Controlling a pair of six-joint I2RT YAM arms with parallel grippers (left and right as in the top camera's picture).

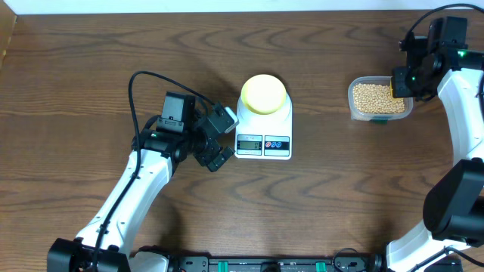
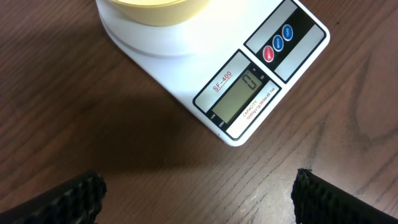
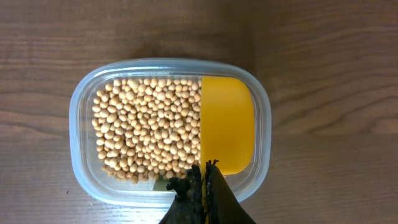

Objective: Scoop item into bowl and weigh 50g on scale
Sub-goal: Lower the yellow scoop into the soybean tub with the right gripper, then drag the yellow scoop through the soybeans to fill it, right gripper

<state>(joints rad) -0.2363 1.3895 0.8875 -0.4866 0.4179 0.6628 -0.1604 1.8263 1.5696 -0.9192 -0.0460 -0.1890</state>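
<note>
The pale yellow bowl (image 1: 263,94) stands on the white scale (image 1: 263,126) at the table's middle; no beans show in it. In the left wrist view the bowl (image 2: 155,7) is cut off at the top and the scale (image 2: 186,68) shows a zero on its display. My left gripper (image 1: 224,140) hovers open just left of the scale's front, fingers (image 2: 68,199) wide apart over bare wood. The tan beans (image 3: 149,127) fill most of a clear container (image 3: 78,124). My right gripper (image 3: 205,171) is shut on the handle of a yellow scoop (image 3: 227,124), which lies empty over the beans.
The clear container (image 1: 380,98) sits at the back right, near the right arm's gripper. A black cable (image 1: 140,83) loops behind the left arm. Dark wood table (image 1: 91,60) spreads all round the scale.
</note>
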